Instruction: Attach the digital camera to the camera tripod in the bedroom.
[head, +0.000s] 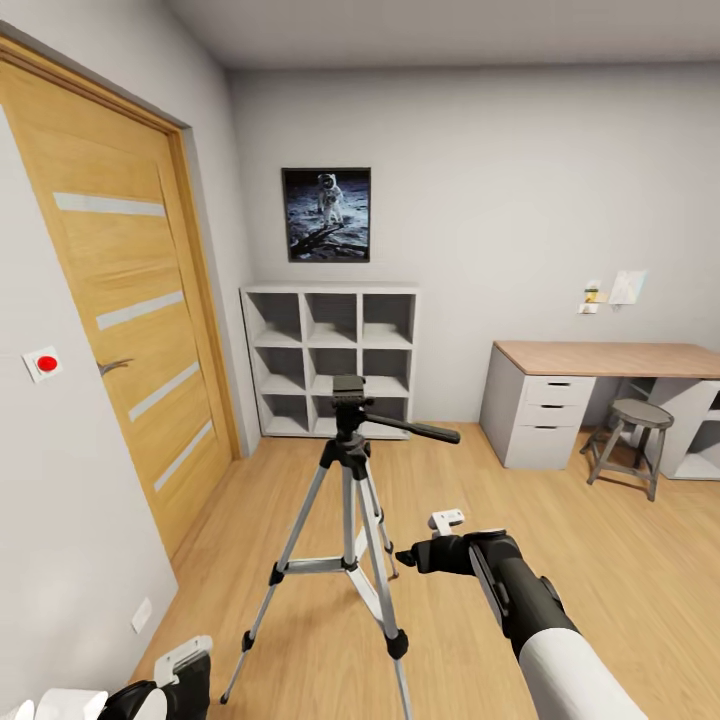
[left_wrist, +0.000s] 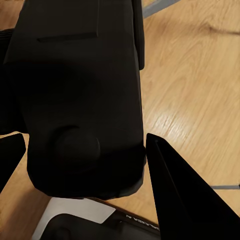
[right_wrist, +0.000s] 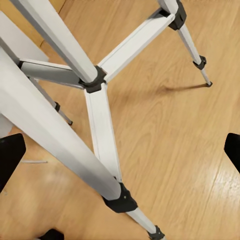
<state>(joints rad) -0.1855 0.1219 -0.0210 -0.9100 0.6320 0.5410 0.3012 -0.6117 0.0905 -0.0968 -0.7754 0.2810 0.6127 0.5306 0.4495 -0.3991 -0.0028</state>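
Observation:
The camera tripod (head: 348, 470) stands on the light wood floor in the middle of the bedroom. It has silver legs, a bare black head (head: 348, 390) and a pan handle (head: 420, 430) pointing right. Low and left of it, my left gripper (head: 170, 690) is shut on the digital camera (left_wrist: 80, 90), a black box between its dark fingers (left_wrist: 185, 195). My right gripper (head: 408, 556) hangs open just right of the tripod's legs at about mid height. Its wrist view looks down on the leg braces (right_wrist: 100, 125), and nothing sits between its fingertips (right_wrist: 10, 160).
A wooden door (head: 110, 330) fills the left wall. White cube shelves (head: 330, 360) stand behind the tripod under an astronaut poster (head: 326, 214). At the right are a wood-topped desk (head: 600, 358) with drawers and a round stool (head: 632, 445). Open floor lies between the tripod and the desk.

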